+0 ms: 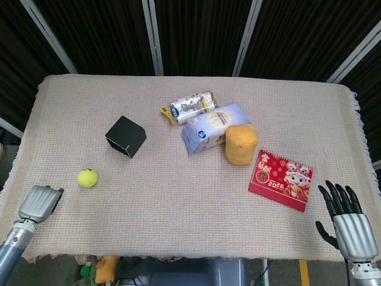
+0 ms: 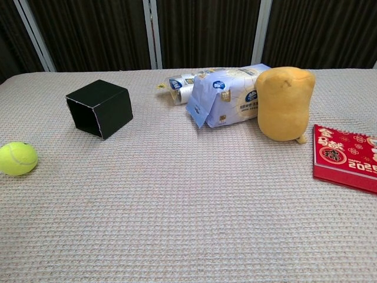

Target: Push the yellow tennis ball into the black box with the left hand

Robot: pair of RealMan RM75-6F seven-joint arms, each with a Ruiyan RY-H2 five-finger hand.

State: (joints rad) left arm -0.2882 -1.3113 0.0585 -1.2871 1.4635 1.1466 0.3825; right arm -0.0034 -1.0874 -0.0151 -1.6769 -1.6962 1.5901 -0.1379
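Note:
The yellow tennis ball (image 1: 87,177) lies on the beige tablecloth near the front left; the chest view shows the ball (image 2: 17,158) at its left edge. The black box (image 1: 125,136) lies on its side behind and to the right of the ball, and in the chest view the box (image 2: 99,108) shows its open side toward the front left. My left hand (image 1: 40,202) is at the table's front left corner, in front and to the left of the ball and apart from it, fingers curled in and holding nothing. My right hand (image 1: 345,217) hovers off the front right corner, fingers spread.
A silver snack packet (image 1: 190,106), a blue-and-white bag (image 1: 211,126) and an orange plush (image 1: 240,143) cluster at mid-table, right of the box. A red calendar (image 1: 280,179) lies front right. Bare cloth separates ball and box.

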